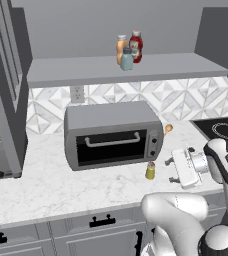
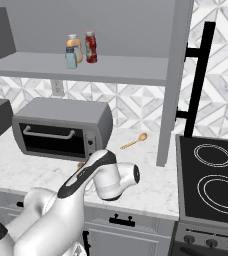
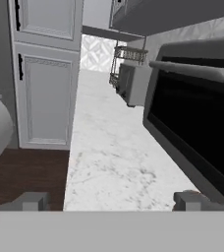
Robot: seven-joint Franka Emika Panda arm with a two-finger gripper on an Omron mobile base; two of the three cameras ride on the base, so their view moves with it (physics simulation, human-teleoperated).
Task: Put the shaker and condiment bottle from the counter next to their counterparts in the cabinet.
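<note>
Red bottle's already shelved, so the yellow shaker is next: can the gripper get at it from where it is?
Probably yes: the yellow shaker stands alone on the counter, the open gripper just beside it, nothing between.

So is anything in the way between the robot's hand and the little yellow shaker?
No, nothing visible. The open hand sits just right of the yellow shaker, with bare counter between them. The toaster oven stands behind.

Patterned tile wall (image 1: 46,107), toaster oven (image 1: 113,135), black cooktop (image 2: 211,177), dark wood floor (image 3: 25,177).
</note>
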